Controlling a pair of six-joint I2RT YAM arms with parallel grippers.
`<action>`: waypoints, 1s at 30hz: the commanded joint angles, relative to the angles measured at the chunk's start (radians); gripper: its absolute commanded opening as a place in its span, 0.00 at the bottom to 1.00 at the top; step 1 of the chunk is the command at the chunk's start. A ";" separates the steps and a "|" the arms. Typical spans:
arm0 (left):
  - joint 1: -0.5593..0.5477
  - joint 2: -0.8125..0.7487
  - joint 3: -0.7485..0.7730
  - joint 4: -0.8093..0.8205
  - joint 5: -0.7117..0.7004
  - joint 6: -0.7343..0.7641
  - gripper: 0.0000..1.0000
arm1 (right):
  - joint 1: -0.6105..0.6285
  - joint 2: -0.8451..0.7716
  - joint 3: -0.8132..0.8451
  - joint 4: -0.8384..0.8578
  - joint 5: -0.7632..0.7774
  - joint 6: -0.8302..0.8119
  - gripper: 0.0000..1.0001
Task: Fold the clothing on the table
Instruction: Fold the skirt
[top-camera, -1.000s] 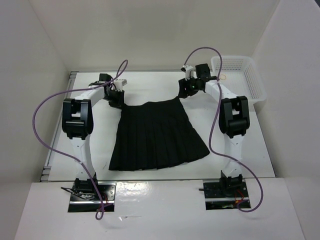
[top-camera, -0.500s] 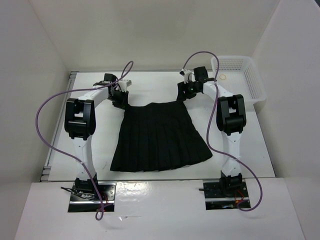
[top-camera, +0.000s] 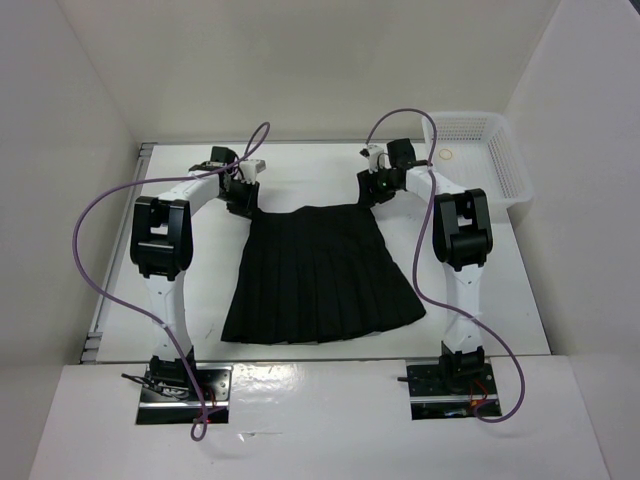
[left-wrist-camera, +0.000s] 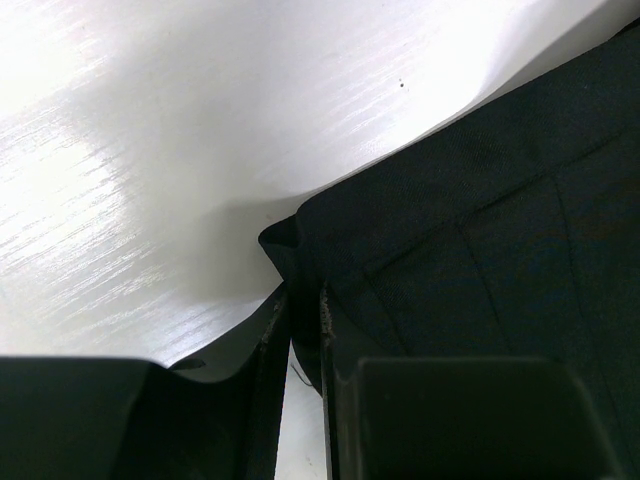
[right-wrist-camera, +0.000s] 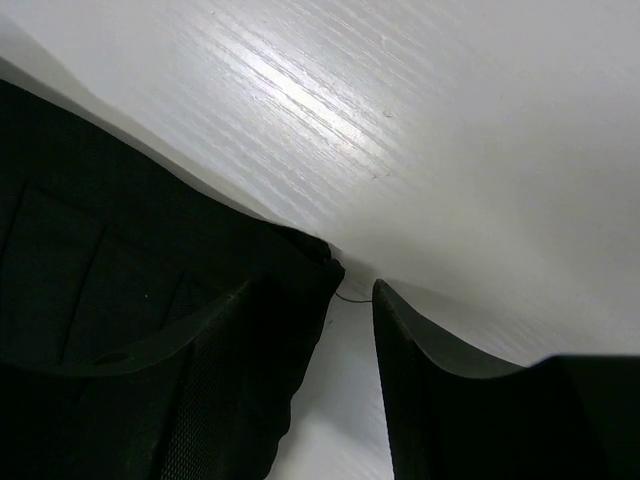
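skirt (top-camera: 318, 275) lies flat in the middle of the table (top-camera: 500, 270), waistband at the far side, hem toward the arm bases. Left gripper (left-wrist-camera: 297, 300) sits at the left waistband corner, jaws nearly together, pinching that corner. Right gripper (right-wrist-camera: 348, 290) sits at the right corner, jaws spread: one finger over the cloth edge, the other over bare table, white showing between.

Cloth is black, soft and matte, with pleats fanning from narrow band to wide hem. Table surface is glossy white with a faint grain.

Both wrist views cut off most of the skirt. Black finger on black cloth, so right-side contact is hard to make out.
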 joint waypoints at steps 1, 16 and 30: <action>-0.006 -0.033 0.029 -0.017 0.007 0.014 0.23 | -0.007 -0.042 -0.022 0.017 0.017 -0.019 0.55; -0.024 -0.024 0.059 -0.026 0.016 0.042 0.23 | -0.007 0.012 0.061 -0.023 -0.066 -0.019 0.14; -0.054 0.082 0.429 -0.036 -0.210 0.062 0.19 | -0.028 0.053 0.297 0.006 0.222 0.052 0.00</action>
